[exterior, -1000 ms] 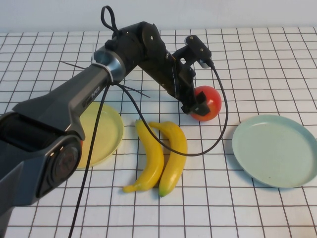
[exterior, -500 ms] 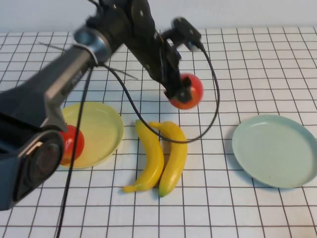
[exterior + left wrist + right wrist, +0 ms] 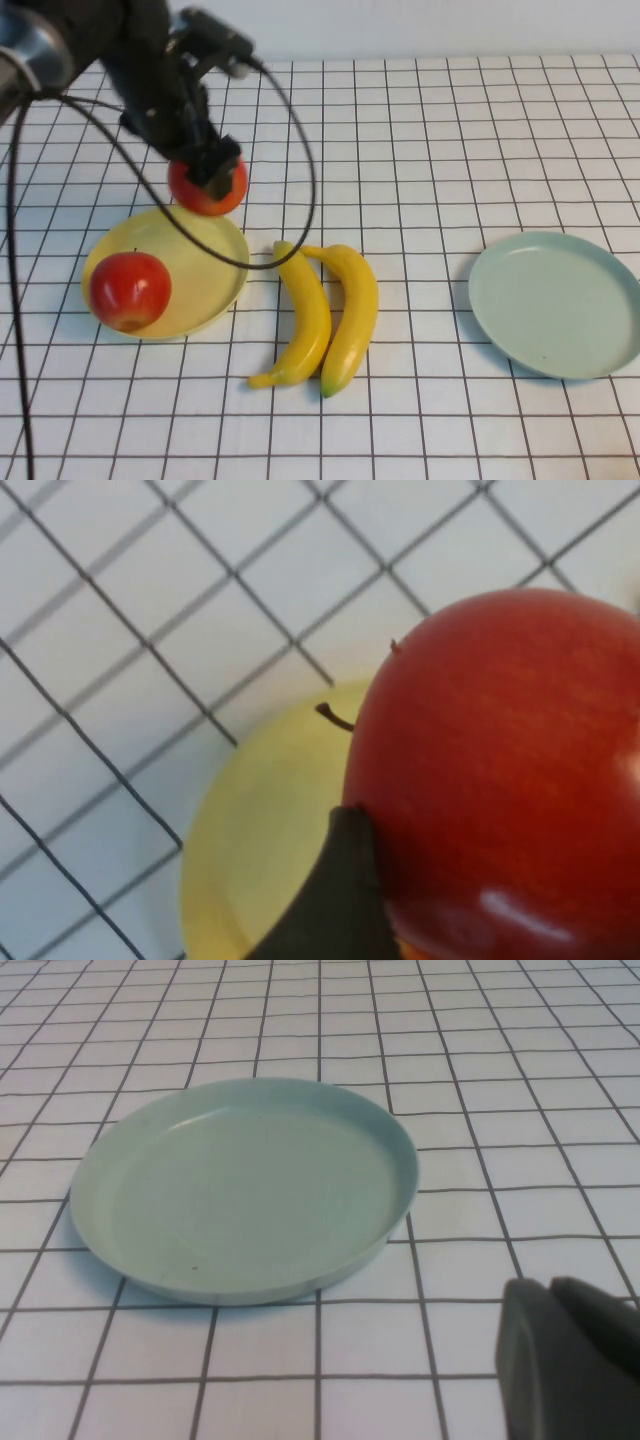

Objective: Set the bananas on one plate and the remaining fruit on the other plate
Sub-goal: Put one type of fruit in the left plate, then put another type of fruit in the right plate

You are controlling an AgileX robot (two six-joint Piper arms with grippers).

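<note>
Black and matte, left gripper (image 3: 212,176) clamped wide around a glossy red apple (image 3: 207,187), hanging just over the far rim of the pale yellow plate (image 3: 205,262). Carried leftward since a second ago, away from the open grid beyond the bananas; half a second back, still above the banana tips. In the left wrist view, one dark finger (image 3: 335,900) pressed against the apple's smooth skin (image 3: 500,780), a thin stem just beside it, the plate's plain yellow surface (image 3: 265,850) below.

On that plate already, a second apple (image 3: 129,290), round and shiny with a faint yellow patch low down, resting toward the left edge; hidden behind the arm a second ago, now in full view.

Unmoved near the centre: two long, curved, smooth yellow bananas (image 3: 325,312) lying side by side and touching, one with a greenish tip.

Well apart to the right, round shallow pale blue-green plate (image 3: 556,302), matte, bare.

Right gripper (image 3: 570,1360) shut, low beside the blue-green plate (image 3: 240,1190), over the white tabletop (image 3: 430,140) ruled with a dark grid.
</note>
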